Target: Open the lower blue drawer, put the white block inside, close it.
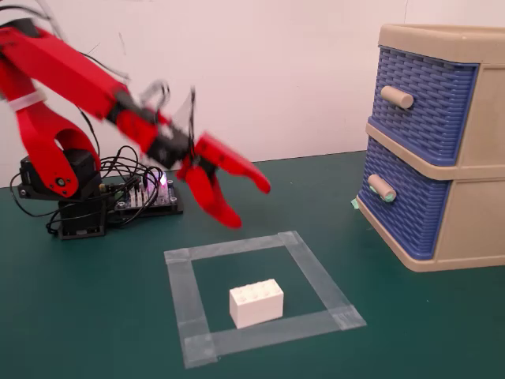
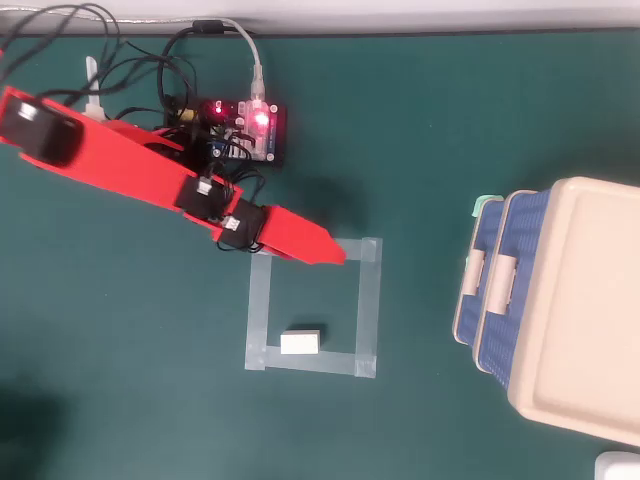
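Dark green matting covers the table [image 1: 87, 316], with a plain white wall behind it. At the far left edge sits the red arm's base beside a lit circuit board [image 2: 248, 130] and a tangle of cables. The arm reaches out rightward, and its gripper [image 1: 251, 204] hangs in the air above the far side of a taped square [image 1: 185, 308], jaws spread apart and holding nothing. Inside that square, near its front edge, lies the white block [image 1: 256, 302], studs up; it looks light, rigid and smooth-sided, so I would pinch it across its narrow sides. At the right edge stands the beige cabinet [image 1: 473, 221], both drawers shut; the lower blue drawer [image 1: 402, 207] carries a stubby knob [image 1: 382, 188] with pale green ends, probably the only good hold, and being light plastic the cabinet may slide when pulled. From overhead the drawer fronts and their handles show beside the cabinet top, and the gripper's two jaws overlap into one red wedge; the cabinet's right side is cut off in both views.
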### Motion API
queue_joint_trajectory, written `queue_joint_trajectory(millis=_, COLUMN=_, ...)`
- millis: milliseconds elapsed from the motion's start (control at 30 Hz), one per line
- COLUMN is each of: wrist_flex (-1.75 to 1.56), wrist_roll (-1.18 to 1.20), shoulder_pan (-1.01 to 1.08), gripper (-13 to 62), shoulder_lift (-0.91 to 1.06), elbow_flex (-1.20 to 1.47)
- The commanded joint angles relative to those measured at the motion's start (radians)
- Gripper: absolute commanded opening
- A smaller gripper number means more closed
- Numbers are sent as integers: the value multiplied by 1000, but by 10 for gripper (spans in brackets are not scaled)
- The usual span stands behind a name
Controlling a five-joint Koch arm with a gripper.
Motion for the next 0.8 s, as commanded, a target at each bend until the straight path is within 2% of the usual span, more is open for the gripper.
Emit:
queue_joint_trajectory(millis=0, wrist_flex=-525, wrist_roll=60, shoulder_pan=-21, gripper=327, shoulder_lift=-130, elbow_flex=-25)
queue_joint_trajectory(millis=100, wrist_flex=-732, wrist_roll=60, shoulder_pan=-86, gripper=328, shoulder_lift=-356, elbow_flex=-149)
queue_joint_trajectory(millis=267, wrist_flex=-683, wrist_roll=61, shoulder_pan=-91, gripper=328, shoulder_lift=-635, elbow_flex=-528)
queue_joint_trajectory(millis=467, wrist_flex=-341, wrist_roll=69, shoulder_pan=-94, gripper=308, shoulder_lift=-684, elbow_flex=-782)
queue_joint_trajectory(millis=767, wrist_flex=-308, wrist_roll=64, shoulder_pan=-118, gripper=270, shoulder_lift=-844, elbow_flex=-1006)
